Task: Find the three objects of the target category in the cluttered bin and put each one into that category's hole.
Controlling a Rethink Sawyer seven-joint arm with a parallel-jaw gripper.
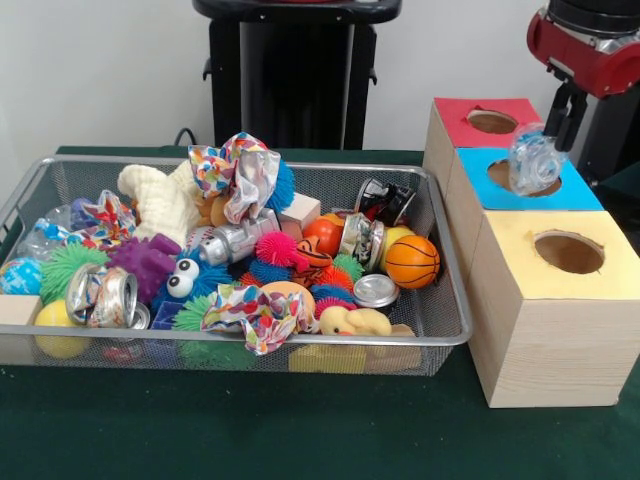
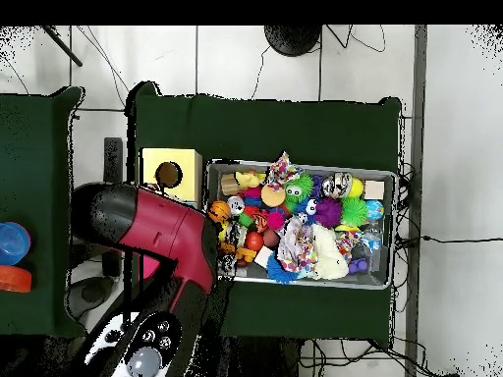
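Observation:
My gripper [image 1: 556, 130] hangs at the right in the front view, shut on a crumpled clear plastic bottle [image 1: 534, 162]. The bottle hovers just over the round hole of the blue-topped box [image 1: 572, 193]. A red-topped box [image 1: 455, 118] stands behind it and a yellow-topped box [image 1: 520, 243] in front, each with a hole. The wire bin [image 1: 300, 343] to the left is packed with toys, crushed cans [image 1: 100, 295] and cloth scraps. Another clear plastic bottle [image 1: 40, 238] lies at the bin's far left. In the overhead view the red arm [image 2: 157, 231] hides the gripper and two boxes.
The overhead view shows the yellow box [image 2: 182, 157] beside the bin [image 2: 295, 166] on green cloth. An orange basketball [image 1: 412, 261], a yellow duck [image 1: 355, 321] and spiky balls [image 1: 280, 249] fill the bin's right half. A black stand [image 1: 290, 75] rises behind the bin.

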